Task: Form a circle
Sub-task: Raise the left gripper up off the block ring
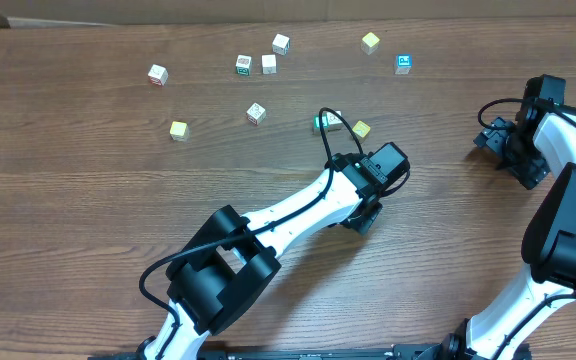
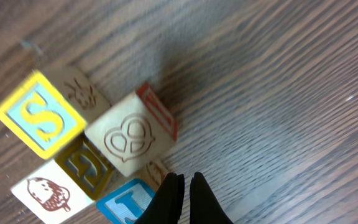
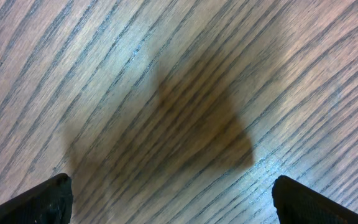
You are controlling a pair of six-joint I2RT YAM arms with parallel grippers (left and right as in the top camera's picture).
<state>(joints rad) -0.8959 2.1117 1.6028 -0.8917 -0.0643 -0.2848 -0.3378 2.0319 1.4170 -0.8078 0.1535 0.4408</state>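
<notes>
**Left wrist view:** the circle, 4 cubes packed close together, fills the lower left of the frame. The left gripper, at bottom centre, has its fingers pressed together on nothing, tips just beside the blue cube.

**Right wrist view:** the right gripper is spread wide over the bare table, empty.

**Overhead:** loose cubes lie across the upper frame.
</notes>
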